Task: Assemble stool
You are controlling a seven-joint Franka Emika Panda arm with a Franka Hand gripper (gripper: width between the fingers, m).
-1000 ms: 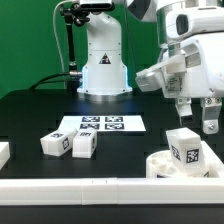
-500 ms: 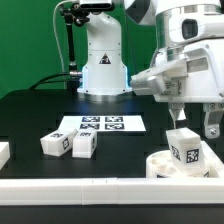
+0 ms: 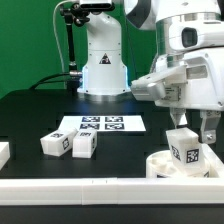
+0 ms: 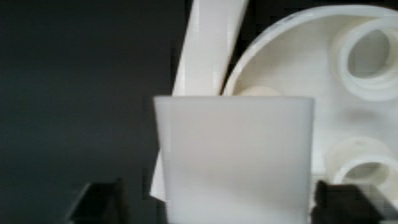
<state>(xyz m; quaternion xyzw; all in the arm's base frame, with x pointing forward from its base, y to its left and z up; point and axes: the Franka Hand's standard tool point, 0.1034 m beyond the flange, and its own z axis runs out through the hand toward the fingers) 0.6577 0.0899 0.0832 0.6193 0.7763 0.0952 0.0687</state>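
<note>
Now | jaws astride upright leg [image 3: 174, 146], grip unclear | black-and-white marker tag [image 3: 187, 155] on leg

- One arm [image 3: 102, 60].
- One pair of jaws, made of two fingers [image 3: 207, 124].
- Three legs in plain sight: a lying leg [image 3: 53, 144], a second lying leg [image 3: 85, 146] and an upright leg [image 3: 183, 150].
- One white block [image 3: 3, 153], cut off at the exterior view's left edge; I cannot tell whether it is a fourth leg.
- One seat [image 3: 160, 165]; the wrist view shows two round sockets in it.
- One marker board [image 3: 103, 124]; it has four tags.
- One rail [image 3: 90, 186].
- One black pole [image 3: 68, 45].
- One bench [image 3: 30, 115].
</note>
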